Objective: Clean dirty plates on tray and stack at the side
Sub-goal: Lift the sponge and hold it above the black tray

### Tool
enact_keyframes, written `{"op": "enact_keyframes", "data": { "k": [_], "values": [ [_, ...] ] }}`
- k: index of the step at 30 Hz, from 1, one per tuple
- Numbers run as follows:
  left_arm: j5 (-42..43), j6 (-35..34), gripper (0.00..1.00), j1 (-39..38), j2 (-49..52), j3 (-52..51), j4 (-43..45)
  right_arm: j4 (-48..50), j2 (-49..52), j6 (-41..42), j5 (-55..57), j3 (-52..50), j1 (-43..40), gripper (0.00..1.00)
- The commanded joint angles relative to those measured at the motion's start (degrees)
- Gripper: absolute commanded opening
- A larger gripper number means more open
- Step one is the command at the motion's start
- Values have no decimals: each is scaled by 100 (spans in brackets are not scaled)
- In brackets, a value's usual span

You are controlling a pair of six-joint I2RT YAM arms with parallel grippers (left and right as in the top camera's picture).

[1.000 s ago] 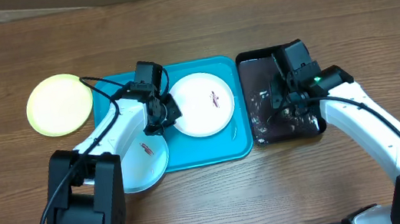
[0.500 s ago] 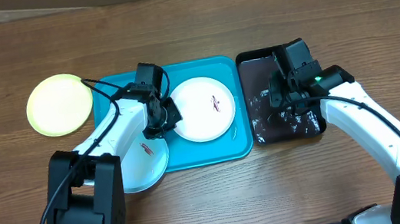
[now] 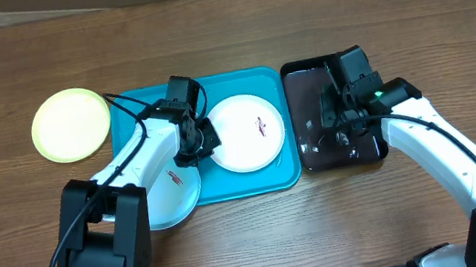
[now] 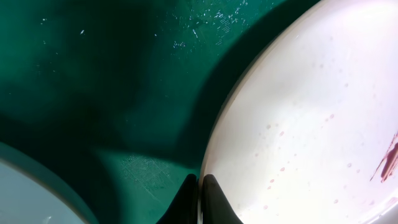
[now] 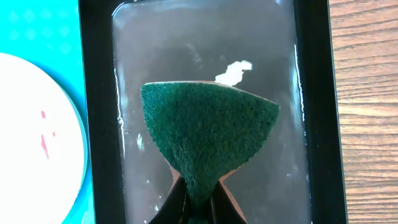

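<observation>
Left gripper (image 3: 195, 145) was down on the tray (image 3: 276, 176), its fingers (image 4: 186, 200) pinched together on the left rim of the white plate (image 3: 243, 133). The left wrist view showed it up close: the two dark tips met right at the plate's edge, one on the plate side and one on the tray side. The white plate lay flat in the right half of the tray, with a reddish smear right of its centre and small pink specks across its face.

Over on the right, the right gripper (image 5: 196, 205) was clamped on a green sponge (image 5: 208, 134), which fanned out wide from the fingertips. It hung above the black tray (image 3: 305, 79), which lay just beside the tray's right edge and had a glossy wet film and a few white flecks on its bottom. Whether the sponge touched that film, the views did not settle.

The blue plate (image 3: 182, 201) lay over the tray's corner nearest the left arm's base, partly out over the worktop (image 3: 296, 15) and partly hidden under the arm, with a small reddish mark on it. The yellow-green plate (image 3: 71, 124) sat alone on the worktop, left of the tray and apart from the other two.
</observation>
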Motion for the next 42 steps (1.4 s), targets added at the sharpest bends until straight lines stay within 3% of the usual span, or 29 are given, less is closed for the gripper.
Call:
{"op": "enact_keyframes", "data": {
  "k": [1,7,20,27,32,35,37,42],
  "values": [
    [-2,120,4,-48,-103,-31,-26,44,-11,-15,-7,-20,-42,4],
    [-2,120,4,-48,-103,-31,-22,146,-11,-46,-588,-20,-42,4],
    [-4,120,4,-48,-103,-31,-20,348,-11,105,-546,46,-144,4],
    [0,120,4,-55,-103,-31,-22,-675,-11,-39,-503,1145,-170,4],
    [-4,118,4,-87,-103,-31,2,-850,-11,-39,-501,1427,-170,4],
    [-48,118,15,-85,-103,-31,81,-850,-4,-42,-570,1408,-151,4],
    [-37,116,4,-92,-103,-31,111,-835,0,-48,-597,1408,-98,4],
    [-17,114,4,-188,-103,-31,94,-809,4,-85,-551,1408,-15,4]
  ]
}}
